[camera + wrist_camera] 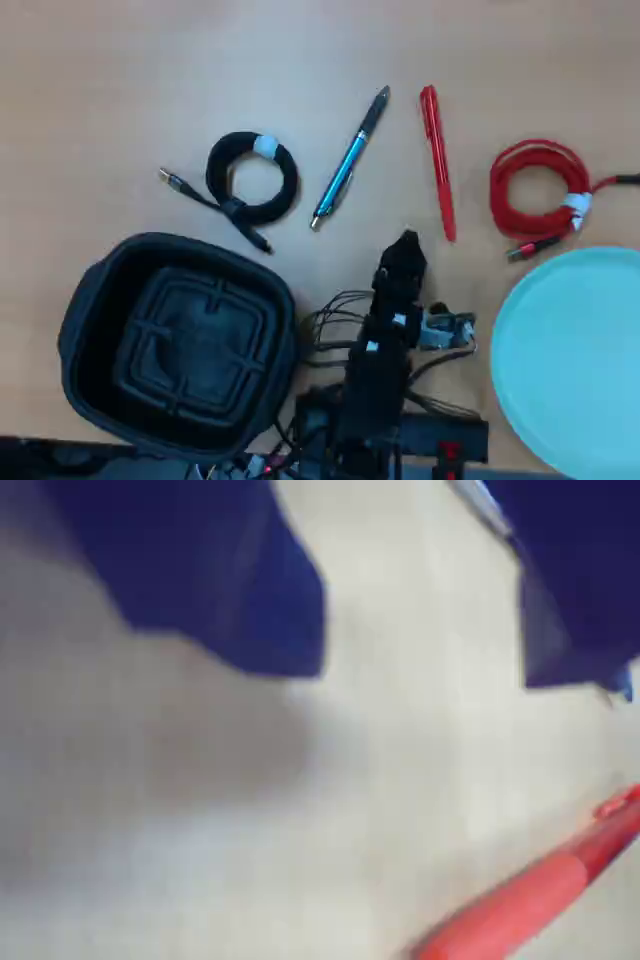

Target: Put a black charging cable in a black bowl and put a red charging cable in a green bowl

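The black charging cable (252, 178) lies coiled on the table, above the black bowl (90, 300) at the lower left of the overhead view. At the right, the red charging cable (537, 190) lies coiled just above the green bowl (570, 360). My gripper (405, 247) hovers low over the table's middle, below the pens and between the two cables. In the wrist view, my gripper (420, 670) is open, its two dark blue jaws wide apart with only bare table between them. Both bowls look empty.
A blue pen (348, 162) and a red pen (437, 160) lie between the cables, the red pen (540, 895) crossing the wrist view's lower right corner. The arm's base and wires (370, 400) sit between the bowls at the near edge.
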You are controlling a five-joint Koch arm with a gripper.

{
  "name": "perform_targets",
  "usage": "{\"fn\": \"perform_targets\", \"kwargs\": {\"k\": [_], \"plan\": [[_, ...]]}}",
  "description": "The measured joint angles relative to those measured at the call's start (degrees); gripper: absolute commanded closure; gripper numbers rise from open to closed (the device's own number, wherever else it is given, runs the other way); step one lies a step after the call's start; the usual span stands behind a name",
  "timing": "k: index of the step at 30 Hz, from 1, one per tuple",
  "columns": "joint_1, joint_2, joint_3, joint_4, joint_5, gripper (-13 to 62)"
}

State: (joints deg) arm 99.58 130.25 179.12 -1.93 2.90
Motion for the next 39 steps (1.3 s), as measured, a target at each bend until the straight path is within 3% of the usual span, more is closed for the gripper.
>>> {"fn": "perform_targets", "kwargs": {"k": [9,19,27,39], "plan": [[-6.68,0.0,-7.21,1.93,1.23,31.0],[-7.91,-1.67,-32.87,37.18,-1.32,31.0],[-11.34,-14.68,-58.1,56.25,-3.52,31.0],[-10.46,-17.84,-61.17,62.84,-3.6,30.7]]}}
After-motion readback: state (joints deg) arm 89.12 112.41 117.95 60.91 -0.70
